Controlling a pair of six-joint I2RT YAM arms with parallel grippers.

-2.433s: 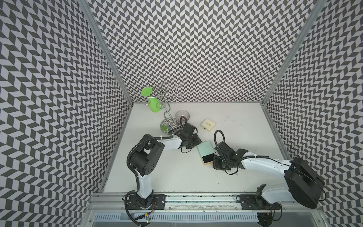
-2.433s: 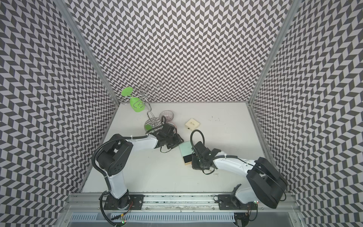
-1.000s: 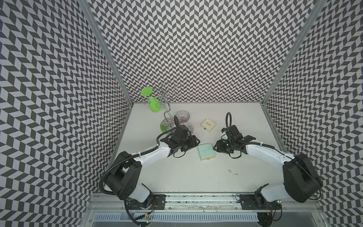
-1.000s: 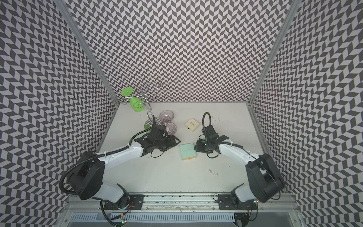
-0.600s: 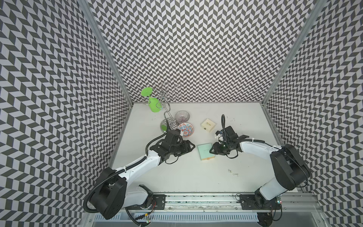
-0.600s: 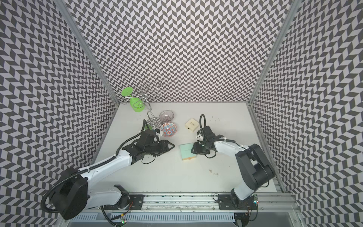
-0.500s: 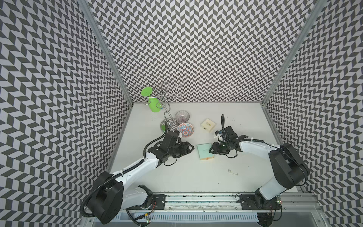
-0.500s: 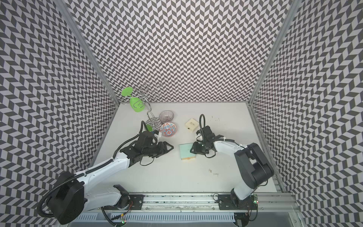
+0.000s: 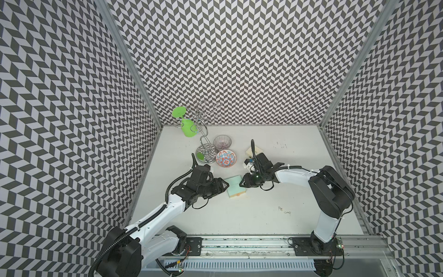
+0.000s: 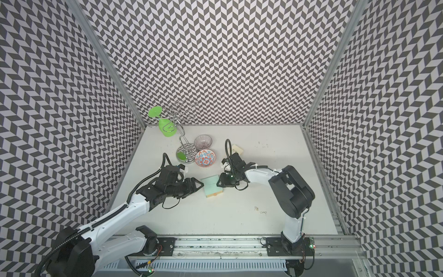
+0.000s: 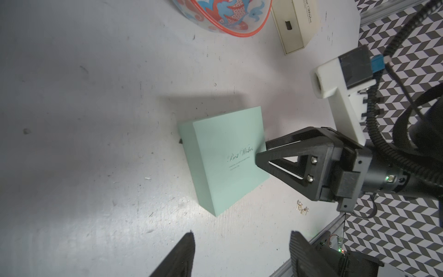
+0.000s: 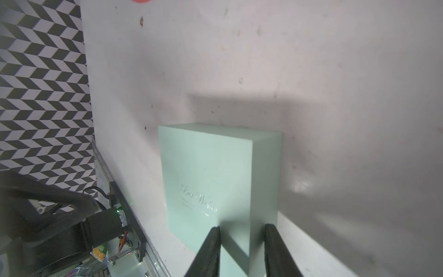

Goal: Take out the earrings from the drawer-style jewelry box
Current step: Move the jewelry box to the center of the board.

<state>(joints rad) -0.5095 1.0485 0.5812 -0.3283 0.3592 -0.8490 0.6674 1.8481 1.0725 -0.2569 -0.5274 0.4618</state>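
Now L fingers point(image 9: 221, 187) wide, empty; R fingers point(image 9: 243, 183) narrow astride mint box point(image 9: 236, 190) edge, grip unclear.

Both top views: bright, even, diffuse light, sharp thruout, barely any shadows. Wrist views dimmer w/ grey cast: mint box point(image 11: 227, 158) throws broad soft shadow on table point(image 11: 96, 120), glare patch nr it; close fingers point(image 12: 208, 251) blurry.

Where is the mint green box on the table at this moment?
In both top views the mint green box lies near the middle of the table, between the left gripper and the right gripper, just in front of the patterned bowl.
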